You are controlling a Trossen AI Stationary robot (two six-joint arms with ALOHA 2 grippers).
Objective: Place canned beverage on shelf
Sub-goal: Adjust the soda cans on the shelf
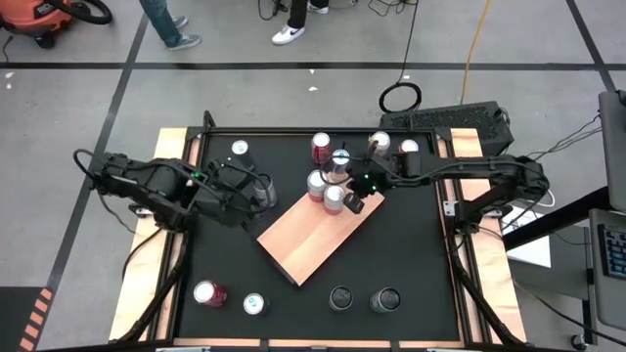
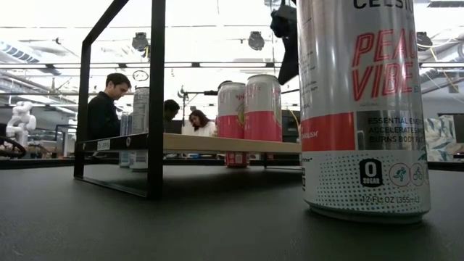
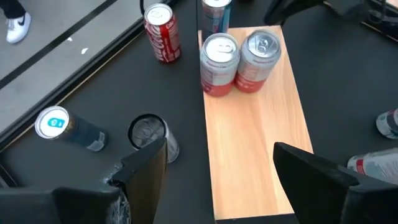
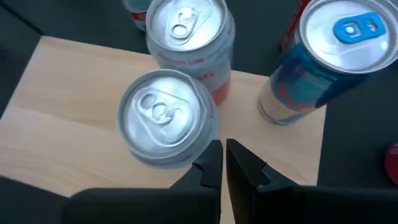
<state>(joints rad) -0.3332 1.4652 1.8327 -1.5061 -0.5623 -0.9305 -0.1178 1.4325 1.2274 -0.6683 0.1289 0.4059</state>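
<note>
Shelf: the light-brown shelf (image 1: 311,238) lies diagonally in the middle of the black desk (image 1: 411,244), raised on a black frame (image 2: 154,94).
Cans on shelf: two pink-and-silver cans (image 1: 325,192) stand upright, touching each other, at the shelf's far end; a blue-topped can stands there too.
Right end effector: the right end effector (image 4: 224,163) hovers over the shelf just beside those two cans, its fingers pressed together and holding nothing.
Left end effector: the left end effector (image 3: 217,168) is over the desk at the shelf's left edge, fingers spread wide, nothing between them; a silver can (image 3: 149,134) stands just beside one finger.
Nearby can: a red can (image 1: 321,147) stands on the desk just past the shelf's far end.
Other cans: more cans stand along the near and far edges of the desk.
Room: people (image 2: 105,105) sit behind the desk.
</note>
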